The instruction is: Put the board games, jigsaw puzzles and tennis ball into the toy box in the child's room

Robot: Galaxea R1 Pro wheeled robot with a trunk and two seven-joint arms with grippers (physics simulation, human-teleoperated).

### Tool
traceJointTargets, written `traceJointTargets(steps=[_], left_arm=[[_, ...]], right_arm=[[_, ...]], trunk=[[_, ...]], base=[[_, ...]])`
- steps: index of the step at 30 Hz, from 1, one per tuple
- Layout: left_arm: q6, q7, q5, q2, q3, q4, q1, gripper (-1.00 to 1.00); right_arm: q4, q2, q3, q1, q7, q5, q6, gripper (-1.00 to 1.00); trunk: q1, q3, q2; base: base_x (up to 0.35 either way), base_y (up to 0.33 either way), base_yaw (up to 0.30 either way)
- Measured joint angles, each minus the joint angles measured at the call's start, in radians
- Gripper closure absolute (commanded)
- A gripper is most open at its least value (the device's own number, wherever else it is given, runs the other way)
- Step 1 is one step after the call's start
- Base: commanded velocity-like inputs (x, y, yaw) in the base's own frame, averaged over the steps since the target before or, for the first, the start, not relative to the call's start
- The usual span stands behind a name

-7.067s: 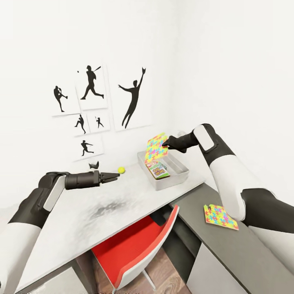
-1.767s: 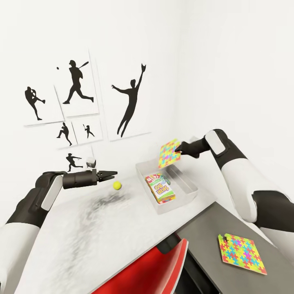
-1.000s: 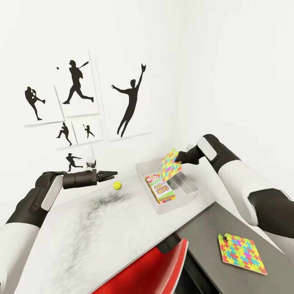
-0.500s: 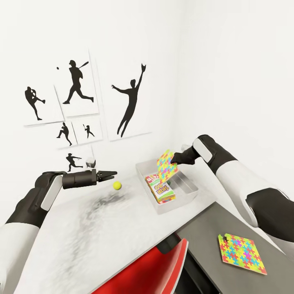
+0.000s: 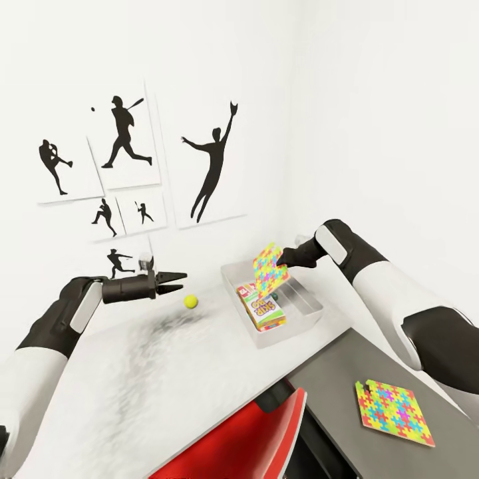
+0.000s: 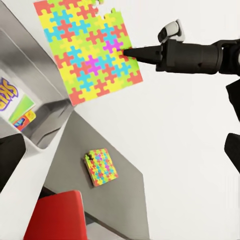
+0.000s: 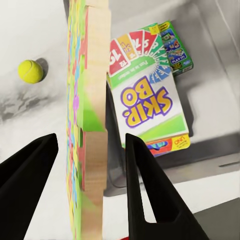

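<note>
Above the toy box (image 5: 313, 307) we hold one puzzle (image 5: 269, 269) on edge in our right gripper (image 5: 282, 259), tilted over the box's far end. Its jaws look spread in the wrist view, the panel standing between them nearer one finger, so we cannot tell whether they pinch it or have let go. The step in hand is dropping this puzzle into the box, where a game (image 7: 147, 107) already lies flat. Next we need the panel laid flat over that game. Beside the box, on the table (image 5: 153, 372), sits the ball (image 5: 191, 301), just beyond our left gripper (image 5: 174, 277), whose jaws stand parted and empty. The second puzzle (image 5: 394, 412) waits near the box on the cabinet top (image 5: 346, 426).
</note>
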Motion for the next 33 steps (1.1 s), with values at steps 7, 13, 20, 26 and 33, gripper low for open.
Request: traceJointTargets(steps=[7, 13, 20, 26, 33], left_arm=[[0.0, 0.0, 0.0, -0.002, 0.0, 0.026, -0.013, -1.0], [0.0, 0.0, 0.0, -0.002, 0.0, 0.027, -0.014, -1.0], [0.0, 0.0, -0.001, -0.002, -0.001, 0.027, -0.014, -1.0], [0.0, -0.001, -0.001, -0.001, -0.001, 0.027, -0.014, -1.0], [0.0, -0.002, -0.001, 0.0, -0.001, 0.027, -0.014, -1.0]], right_arm=[[0.005, 0.001, -0.002, 0.0, 0.0, 0.001, 0.0, 1.0], [0.006, 0.0, -0.004, -0.005, 0.001, 0.0, 0.0, 1.0], [0.007, -0.003, -0.006, -0.04, 0.002, -0.004, 0.0, 1.0], [0.027, -0.003, -0.01, -0.08, 0.003, -0.005, 0.0, 1.0], [0.036, -0.004, -0.011, -0.108, 0.002, -0.005, 0.0, 1.0]], trunk=[[0.0, -0.011, 0.0], [0.0, -0.021, 0.0], [0.0, -0.032, 0.0], [0.0, -0.042, 0.0], [0.0, -0.053, 0.0]], base=[[0.0, 0.0, 0.0], [0.0, 0.0, 0.0], [0.0, 0.0, 0.0], [0.0, 0.0, 0.0], [0.0, 0.0, 0.0]])
